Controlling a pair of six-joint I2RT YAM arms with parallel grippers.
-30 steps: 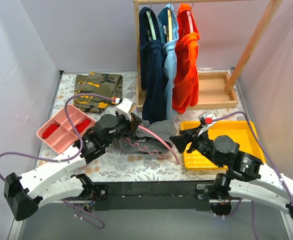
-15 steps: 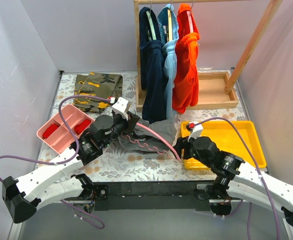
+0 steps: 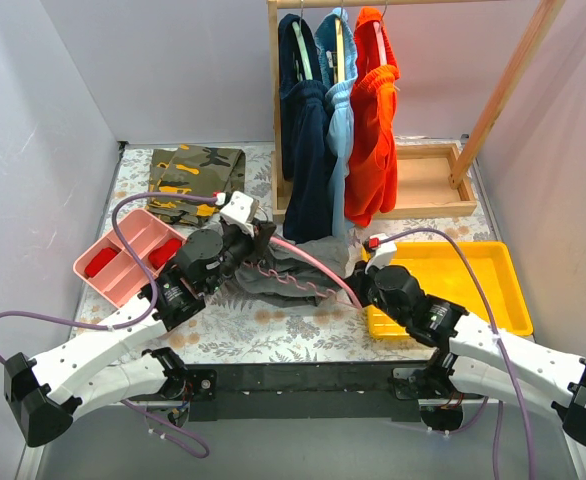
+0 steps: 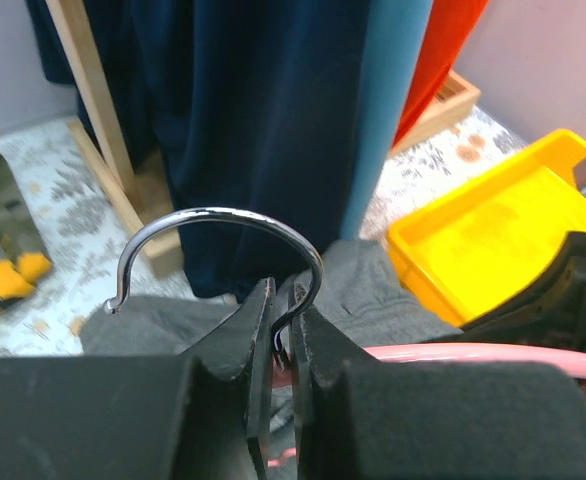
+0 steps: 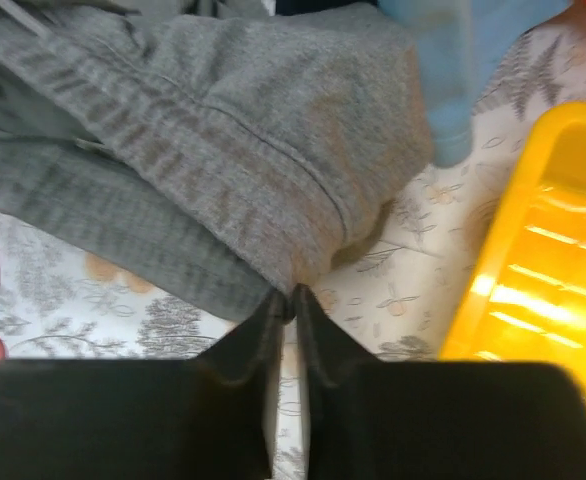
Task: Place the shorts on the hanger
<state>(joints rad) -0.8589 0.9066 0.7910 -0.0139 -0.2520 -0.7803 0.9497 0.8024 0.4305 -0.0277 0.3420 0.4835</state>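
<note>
The left gripper (image 4: 282,303) has its jaws almost closed, pinching the thin stem of the metal hook (image 4: 223,211) of the pink hanger (image 4: 473,352). The hook curves up above the fingertips. The right gripper (image 5: 291,297) has its jaws pressed together on a folded edge of the dark grey shorts (image 5: 243,130). The shorts lie crumpled on the floral table (image 5: 373,300), between the two grippers and just beside the yellow tray (image 5: 543,260). The hanger's pink arch is held above them.

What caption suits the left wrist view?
Left claw pinching the metal hook of the pink plastic hanger above dark grey jersey shorts.
</note>
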